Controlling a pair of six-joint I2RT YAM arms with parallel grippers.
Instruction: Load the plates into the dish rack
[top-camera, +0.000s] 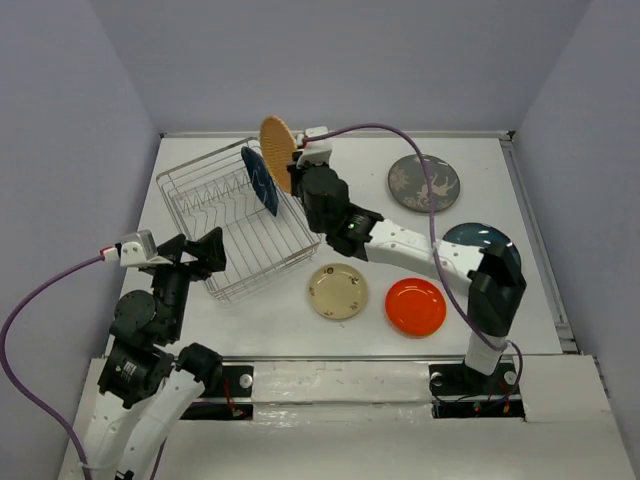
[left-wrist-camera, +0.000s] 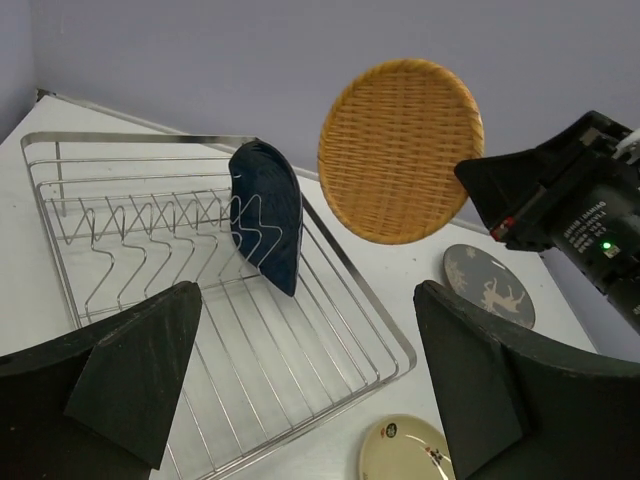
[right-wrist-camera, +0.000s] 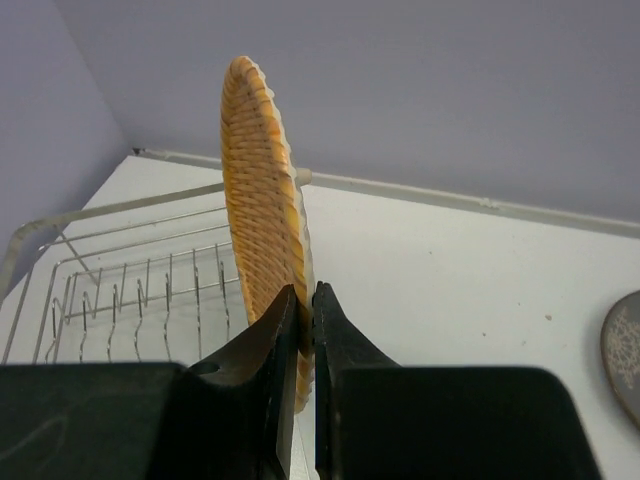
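Within right tool (right-wrist-camera: 305, 292), tan plate (right-wrist-camera: 260, 180)

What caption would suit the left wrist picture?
Woven plate held upright near the rack, where a navy plate stands on edge.

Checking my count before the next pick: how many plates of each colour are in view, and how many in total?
Navy plate, standing in the rack: 1
Tan woven plate, held by the right end effector: 1
Grey patterned plate: 1
Teal plate, partly behind the right arm: 1
Cream plate: 1
Orange-red plate: 1
Total: 6
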